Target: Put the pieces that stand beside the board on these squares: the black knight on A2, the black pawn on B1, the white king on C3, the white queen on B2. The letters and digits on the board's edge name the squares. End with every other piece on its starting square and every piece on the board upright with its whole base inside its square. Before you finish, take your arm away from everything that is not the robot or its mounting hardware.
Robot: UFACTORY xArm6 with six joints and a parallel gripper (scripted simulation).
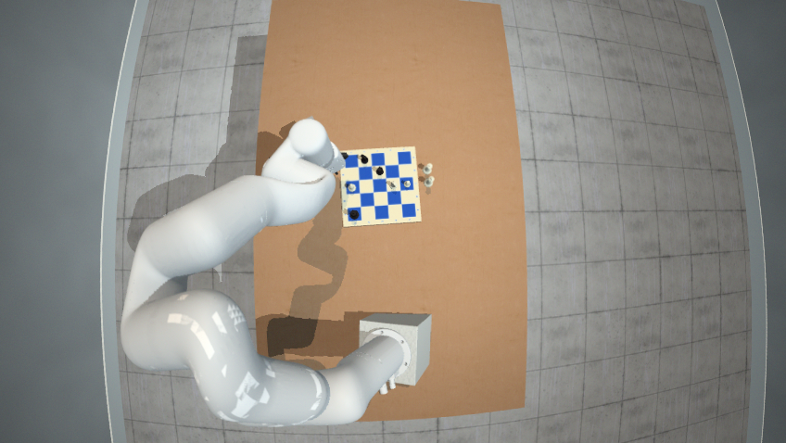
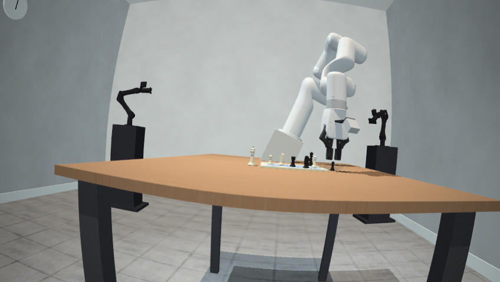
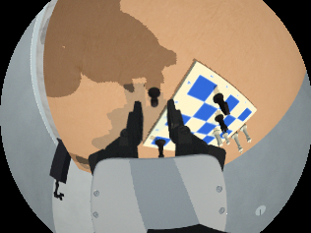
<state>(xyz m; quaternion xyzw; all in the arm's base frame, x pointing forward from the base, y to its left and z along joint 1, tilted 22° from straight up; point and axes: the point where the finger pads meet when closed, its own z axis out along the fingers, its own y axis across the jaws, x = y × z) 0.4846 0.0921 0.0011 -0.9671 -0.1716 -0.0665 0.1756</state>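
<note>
So from where I'm standing, the gripper is hanging right over the black pawn, fingers partway apart and nothing between them. Pawn's upright on the tabletop, just beside the chessboard. The white king and queen are standing off the opposite side, can't tell which is which from above.

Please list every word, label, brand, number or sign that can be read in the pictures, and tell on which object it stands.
Nothing can be read with certainty.
Chessboard edge: tiny blue marks, too small to read.
Wall clock: no readable numerals.
</note>
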